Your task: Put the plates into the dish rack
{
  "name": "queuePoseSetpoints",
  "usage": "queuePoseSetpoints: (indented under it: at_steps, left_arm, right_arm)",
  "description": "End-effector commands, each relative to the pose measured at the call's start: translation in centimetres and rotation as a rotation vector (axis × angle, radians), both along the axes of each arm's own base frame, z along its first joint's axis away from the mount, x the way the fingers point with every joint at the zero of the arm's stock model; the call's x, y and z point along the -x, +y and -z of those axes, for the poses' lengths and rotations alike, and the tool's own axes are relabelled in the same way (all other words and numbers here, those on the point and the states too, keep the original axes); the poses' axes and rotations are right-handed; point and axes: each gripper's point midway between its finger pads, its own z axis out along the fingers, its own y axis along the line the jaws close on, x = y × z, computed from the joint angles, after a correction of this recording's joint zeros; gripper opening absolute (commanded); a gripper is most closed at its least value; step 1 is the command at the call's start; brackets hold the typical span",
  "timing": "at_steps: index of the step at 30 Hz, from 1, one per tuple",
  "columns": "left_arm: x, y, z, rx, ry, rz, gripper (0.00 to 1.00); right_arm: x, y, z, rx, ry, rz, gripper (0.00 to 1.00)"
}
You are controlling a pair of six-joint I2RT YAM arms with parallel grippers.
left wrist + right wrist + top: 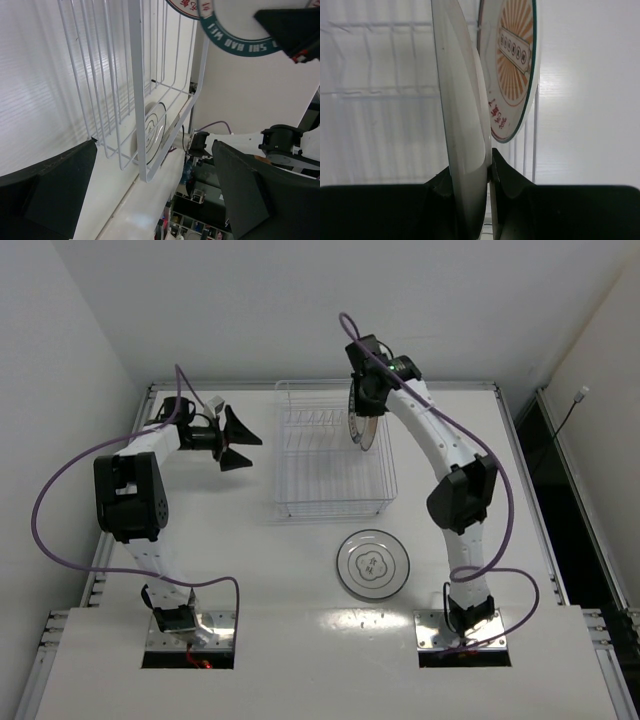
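Step in hand: slotting the second of three plates.
Right gripper [470, 175]: jaws clamped tight on the rim of the teal-rimmed plate [462, 115], which is held on edge over the right side of the dish rack [330, 510].
Sunburst plate [516, 60]: already upright in the rack, just beside the held one (the two faces are near but apart in the wrist view).
Grey-ringed plate [373, 563]: flat on the tabletop [250, 570] on the near side of the rack, not yet loaded.
Left gripper [255, 451]: jaws spread wide, holding nothing, left of the rack.
Next move: probably lower the plate straight down into a free slot, parallel to its neighbour, then let go. I cannot tell whether its lower rim has reached the rack's floor.
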Motion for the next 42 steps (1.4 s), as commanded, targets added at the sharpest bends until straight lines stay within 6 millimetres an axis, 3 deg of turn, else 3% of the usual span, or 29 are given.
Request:
queuePoseSetpoints:
  at_steps: [1, 9, 12, 15, 19, 22, 27, 35, 36, 39, 42]
  left_arm:
    - [-0.9, 0.3, -0.9, -0.005, -0.056, 0.006, 1.0]
    - [-0.7, 0.7, -0.6, -0.006, -0.046, 0.001, 1.0]
    - [-0.7, 0.7, -0.6, -0.006, -0.046, 0.001, 1.0]
    - [-0.7, 0.7, -0.6, -0.006, -0.046, 0.001, 1.0]
    - [-0.8, 1.1, -0.6, -0.006, -0.046, -0.009, 1.0]
    - [-0.9, 1.4, -0.6, -0.006, -0.046, -0.018, 1.0]
    - [-0.7, 1.4, -0.3, -0.005, -0.037, -0.018, 1.0]
    - [-0.4, 1.4, -0.4, -0.005, -0.037, -0.018, 1.0]
    - [-0.4, 1.4, -0.4, -0.005, -0.037, -0.018, 1.0]
    - [-0.4, 1.4, -0.4, -0.005, -0.037, -0.018, 1.0]
    - [-0.3, 1.3, -0.2, -0.004, -0.028, -0.018, 1.0]
  right_arm:
    - [-0.1, -2.2, 0.2, 0.16, -0.012, 0.059, 0.0]
    - [-0.7, -2.7, 1.3, 0.273, -0.016, 0.05, 0.0]
    - [-1.1, -2.8, 0.4, 0.279, -0.04, 0.065, 0.0]
    - [-1.4, -3.1, -2.1, 0.262, -0.106, 0.088, 0.0]
    - [-1.4, -3.3, -2.9, 0.266, -0.129, 0.091, 0.0]
    - [-1.5, -3.3, -0.5, 0.278, -0.072, 0.068, 0.0]
    - [-2.0, -1.2, 3.4, 0.217, -0.01, -0.01, 0.0]
    - [-2.8, -0.2, 6.8, 0.159, 0.059, -0.041, 0.0]
    - [-2.6, -0.1, 7.3, 0.157, 0.075, -0.048, 0.03]
    - [-2.4, -0.5, 8.1, 0.128, 0.107, -0.055, 0.23]
    - [-2.3, -1.5, 7.1, 0.111, 0.105, -0.032, 0.25]
